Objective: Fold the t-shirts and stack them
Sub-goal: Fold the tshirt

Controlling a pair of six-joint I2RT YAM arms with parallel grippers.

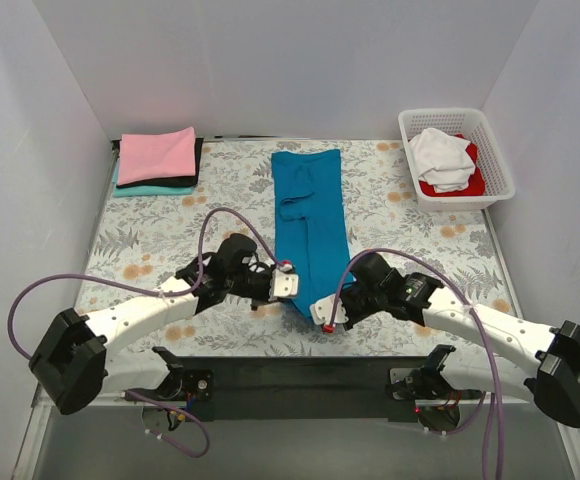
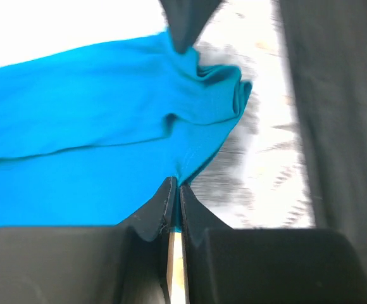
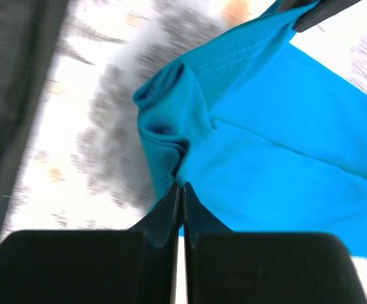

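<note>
Three t-shirts look finished: a folded pile sits at the far left corner of the worktop (image 1: 150, 245), with the pink shirt (image 1: 158, 153) on top, the black shirt (image 1: 178, 182) under it and the aqua shirt (image 1: 135, 190) at the bottom, only its edge showing. The teal shirt (image 1: 310, 215) is mid-fold. It lies in the centre as a long narrow strip running from the far side toward the arms, its sides apparently already turned in. The left end effector (image 2: 174, 190) is pressed together on the strip's near left corner, with cloth pinched between its tips. The right end effector (image 3: 179, 190) is likewise clamped on the near right corner, where the hem bunches into small folds. I judge the step in hand to be bringing this near end over toward the far end, to shorten the strip before it goes on the pile. The basket (image 1: 440, 113) at the far right holds two unfolded shirts: the white shirt (image 1: 442, 155) is crumpled on top of the red shirt (image 1: 473, 184), which shows only around its edges. So roughly half the work seems done, with the teal one to finish and the two in the basket not yet started.
</note>
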